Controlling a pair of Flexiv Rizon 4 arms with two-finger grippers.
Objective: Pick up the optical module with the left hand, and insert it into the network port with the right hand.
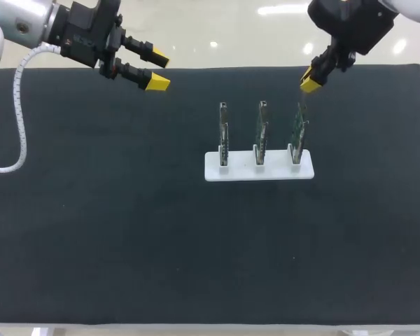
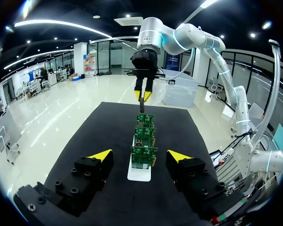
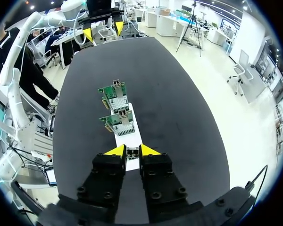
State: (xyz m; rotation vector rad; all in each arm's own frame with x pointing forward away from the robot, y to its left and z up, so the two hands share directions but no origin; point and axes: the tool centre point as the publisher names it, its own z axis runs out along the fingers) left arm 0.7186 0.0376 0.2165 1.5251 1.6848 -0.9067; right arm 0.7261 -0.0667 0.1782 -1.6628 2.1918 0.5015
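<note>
**Two-arm station: optical module held above a rack of three network cards**

Item 1. Tabletop: black mat surface, carrying a single fixture.

Item 2. White holder: flat slotted base lying right of the tabletop's middle. It has three green network cards standing upright on edge in a row.
- Left network card
- Middle network card
- Right network card
- In the right wrist view, the left and middle cards each carry a metal port cage on the upper edge. The right card is hidden under the hand there.

Item 3. Right hand: poised directly over the right network card, fingers pointing down and drawn narrow. Its yellow tips close from two sides on a small grey piece, taken to be the optical module.
- From the left wrist view, the module hangs as a short dark bar below the tips, just above the card's top edge.
- Whether it touches the card cannot be told.

Item 4. Left hand: over the far left of the tabletop, well apart from the holder. Its fingers are spread wide with nothing between them, aimed along the row of cards.
</note>
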